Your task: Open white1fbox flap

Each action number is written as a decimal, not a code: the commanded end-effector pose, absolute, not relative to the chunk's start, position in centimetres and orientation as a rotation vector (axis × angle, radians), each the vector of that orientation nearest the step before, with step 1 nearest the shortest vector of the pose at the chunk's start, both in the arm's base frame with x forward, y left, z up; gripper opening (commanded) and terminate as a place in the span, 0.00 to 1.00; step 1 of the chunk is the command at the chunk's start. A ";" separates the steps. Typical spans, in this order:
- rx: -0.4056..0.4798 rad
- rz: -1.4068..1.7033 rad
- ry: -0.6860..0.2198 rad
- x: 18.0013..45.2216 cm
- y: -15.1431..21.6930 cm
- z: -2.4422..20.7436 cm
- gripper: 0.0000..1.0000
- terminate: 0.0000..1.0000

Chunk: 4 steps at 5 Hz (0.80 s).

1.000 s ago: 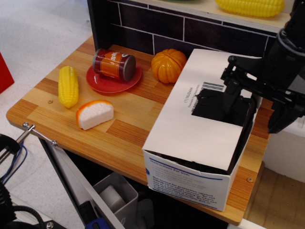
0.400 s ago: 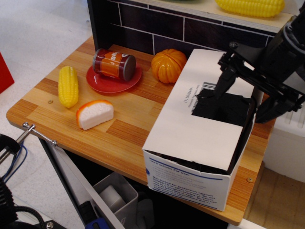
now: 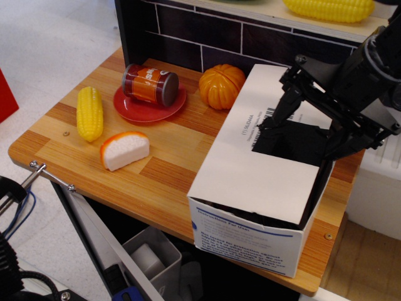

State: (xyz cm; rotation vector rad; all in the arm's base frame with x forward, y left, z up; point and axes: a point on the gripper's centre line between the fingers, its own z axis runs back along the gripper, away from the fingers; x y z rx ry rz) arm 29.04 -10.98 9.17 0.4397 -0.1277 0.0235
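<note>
A wooden table (image 3: 169,169) holds several toy foods. Toward nine o'clock lies a yellow corn cob (image 3: 89,113), with a white wedge with an orange rind (image 3: 124,150) just beside it at its four o'clock. A red plate (image 3: 149,105) sits toward eleven o'clock, carrying a dark red jar (image 3: 149,83) on its side. An orange pumpkin (image 3: 221,86) stands near twelve o'clock against the dark tiled backsplash (image 3: 219,37). A second corn cob (image 3: 329,9) lies on the shelf (image 3: 276,14) above, toward one o'clock.

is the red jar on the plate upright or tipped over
Tipped over. The red jar lies on its side on the red plate, its dark lid end pointing right toward the orange pumpkin.
</note>
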 end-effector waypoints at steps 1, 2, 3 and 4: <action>0.515 0.018 -0.147 28.9 -11.0 12.4 1.00 0.00; 0.603 -0.005 -0.138 28.4 -10.1 14.8 1.00 0.00; 0.625 -0.031 -0.131 28.0 -8.0 16.2 1.00 0.00; 0.618 -0.042 -0.135 27.7 -5.6 17.2 1.00 0.00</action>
